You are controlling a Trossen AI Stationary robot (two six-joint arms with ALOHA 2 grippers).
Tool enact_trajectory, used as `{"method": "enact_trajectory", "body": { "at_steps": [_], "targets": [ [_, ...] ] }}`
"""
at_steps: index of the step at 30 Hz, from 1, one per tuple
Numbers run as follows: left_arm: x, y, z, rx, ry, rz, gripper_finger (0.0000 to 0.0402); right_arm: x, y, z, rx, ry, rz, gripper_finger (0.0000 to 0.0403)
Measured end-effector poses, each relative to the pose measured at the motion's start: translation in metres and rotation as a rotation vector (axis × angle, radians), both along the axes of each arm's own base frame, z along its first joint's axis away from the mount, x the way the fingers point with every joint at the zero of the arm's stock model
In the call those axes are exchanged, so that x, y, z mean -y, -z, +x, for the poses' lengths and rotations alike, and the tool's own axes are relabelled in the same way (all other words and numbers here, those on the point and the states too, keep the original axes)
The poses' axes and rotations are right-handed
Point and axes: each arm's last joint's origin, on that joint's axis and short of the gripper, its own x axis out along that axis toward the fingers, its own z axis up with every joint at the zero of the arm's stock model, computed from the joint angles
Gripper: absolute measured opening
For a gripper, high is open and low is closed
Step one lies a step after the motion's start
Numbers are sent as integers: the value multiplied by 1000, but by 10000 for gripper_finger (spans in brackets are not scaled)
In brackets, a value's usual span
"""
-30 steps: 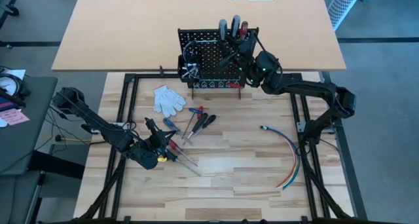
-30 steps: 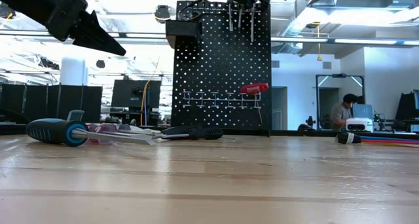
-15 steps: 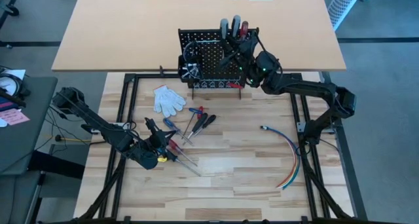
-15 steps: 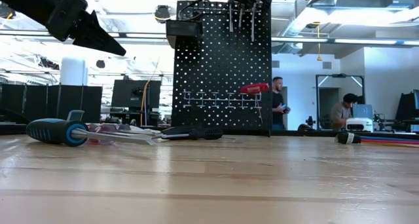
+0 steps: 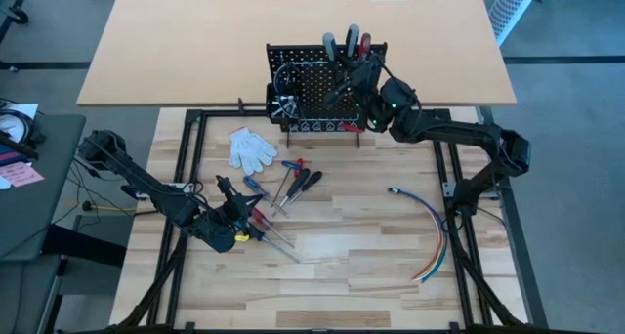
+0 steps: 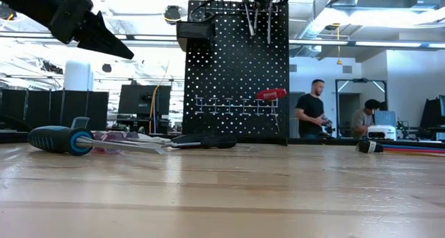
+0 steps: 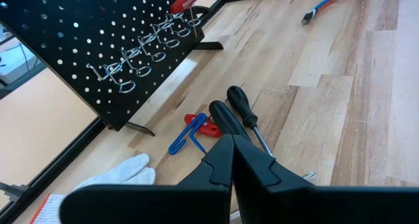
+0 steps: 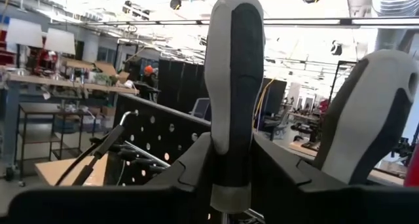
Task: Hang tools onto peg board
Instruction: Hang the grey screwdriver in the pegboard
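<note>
The black peg board (image 5: 305,88) stands upright at the table's far edge, with a small black bin (image 6: 195,35) at its left. A red-handled tool (image 6: 270,94) hangs on its lower hooks. Three screwdrivers stand at its top, handles up; my right gripper (image 8: 232,155) is around the leftmost, grey-and-black one (image 5: 330,43). More tools (image 5: 293,178) lie on the table, among them black screwdrivers (image 7: 229,112) and a blue-handled one (image 6: 59,139). My left gripper (image 7: 230,140) is shut, above the tools near the table's left. My right gripper has the lower part of the grey-and-black handle (image 8: 230,171) between its two fingers. The fingers reach in from the table's right, slanting upward, and lie across the screwdriver. The handle stands above the board's top edge, and the shaft (image 6: 247,19) points down in front of the board, slightly tilted.
White gloves (image 5: 252,148) lie left of the board's foot. A bundle of coloured wires (image 5: 430,227) curves along the table's right side. A second grey handle (image 8: 366,119) stands close beside the held one. People (image 6: 313,109) stand in the room behind the table.
My right gripper has rolled about its own axis at the top of the board. The held screwdriver has tipped with it: its shaft, earlier straight down, now slants. A person has walked into view behind the table.
</note>
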Motion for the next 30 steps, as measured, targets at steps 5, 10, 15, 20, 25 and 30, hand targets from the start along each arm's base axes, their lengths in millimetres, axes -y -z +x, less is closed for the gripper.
{"method": "enact_trajectory", "body": {
  "at_steps": [5,10,15,20,25,30],
  "targets": [
    [0,0,0,0,0,0,0,0,-1,0,26,-9,16,151],
    [0,0,0,0,1,-1,0,0,-2,0,51,-16,26,216],
    [0,0,0,-1,1,-1,0,-1,-5,-2,103,-21,21,233],
    [0,0,0,-1,2,-2,0,-1,-7,-3,122,-17,13,224],
    [0,0,0,-1,3,-2,0,-4,-7,-1,113,-24,8,216],
    [0,0,0,-1,2,-2,0,-15,-8,3,52,-26,-48,215]
  ]
}}
